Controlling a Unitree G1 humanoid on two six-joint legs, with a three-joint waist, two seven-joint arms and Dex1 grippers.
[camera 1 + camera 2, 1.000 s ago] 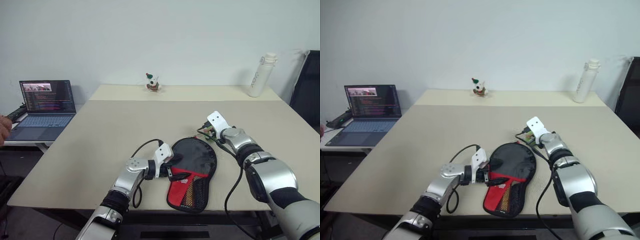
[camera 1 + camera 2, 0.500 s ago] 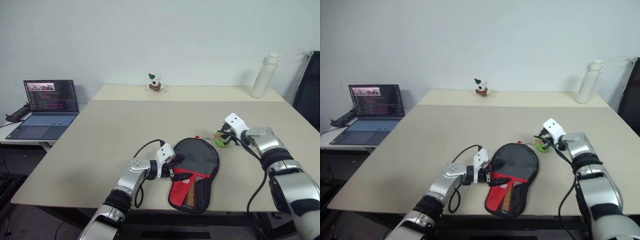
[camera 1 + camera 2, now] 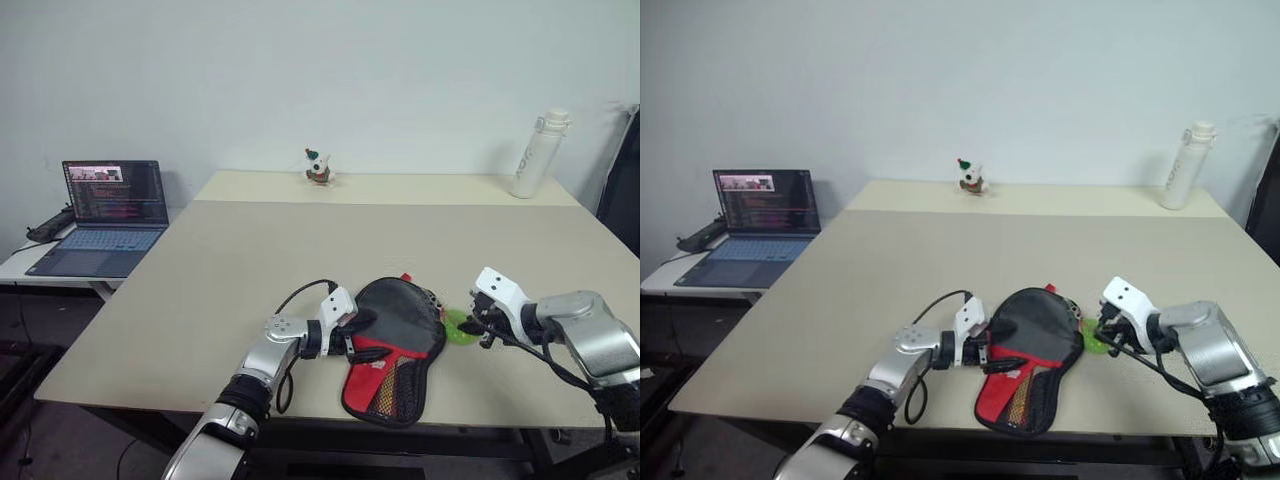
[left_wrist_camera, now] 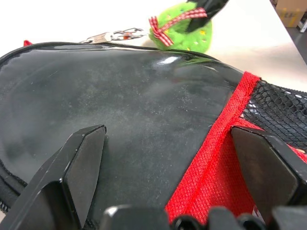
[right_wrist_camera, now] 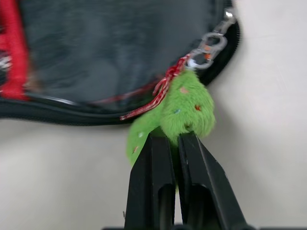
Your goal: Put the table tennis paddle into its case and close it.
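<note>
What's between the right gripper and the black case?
In the right wrist view, a fuzzy green charm fills that stretch: the right gripper is shut on it, and a metal clip links it to the case.

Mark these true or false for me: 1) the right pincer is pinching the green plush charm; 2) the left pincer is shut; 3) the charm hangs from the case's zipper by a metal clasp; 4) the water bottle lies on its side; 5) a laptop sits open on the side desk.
1) True: the right pincer is shut on the green plush charm.
2) False: the left pincer stands open over the case.
3) True: a metal clasp links the charm to the zipper edge.
4) False: the white water bottle stands upright at the table's far corner.
5) True: the laptop is open, screen lit.
</note>
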